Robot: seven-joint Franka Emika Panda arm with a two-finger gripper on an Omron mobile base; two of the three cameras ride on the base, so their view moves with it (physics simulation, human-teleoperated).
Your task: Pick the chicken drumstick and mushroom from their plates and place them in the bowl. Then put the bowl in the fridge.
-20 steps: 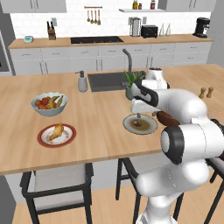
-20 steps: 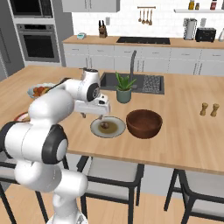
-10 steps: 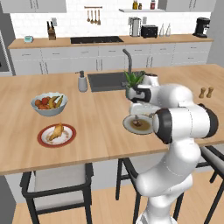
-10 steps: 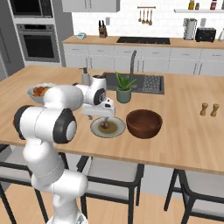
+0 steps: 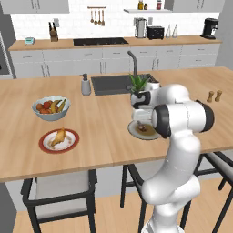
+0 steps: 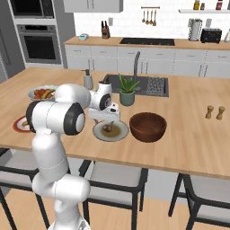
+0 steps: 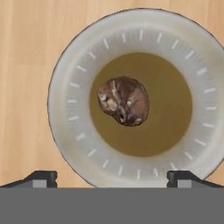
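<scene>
The gripper (image 7: 112, 177) hangs straight above the olive-grey plate (image 7: 70, 144), its two dark fingers (image 7: 40, 177) spread wide apart and holding nothing, one tip near each side of the plate's near rim. That spread suits a descent onto the mushroom (image 7: 123, 101), which sits slightly off-middle on the plate's brownish centre, directly ahead of the gap between the tips. The mushroom is a small rounded lump, brown-grey and wrinkled, with a pale fold on one side; it will probably need a gentle, centred pinch so it does not roll.

The plate is smooth and matte, with short pale ticks ringing its rim, and it rests flat on the light wooden surface (image 6: 188, 143).

Just beside the plate, on its right in the right base view, stands the bowl (image 6: 148, 126): deep, round, dark reddish-brown wood, empty inside as far as can be seen, placed close so the carry is short.

Farther along the surface lies the red-rimmed white plate (image 5: 46, 146) bearing the golden chicken drumstick (image 5: 58, 138). Behind it sits a pale fruit bowl (image 5: 51, 108).
</scene>
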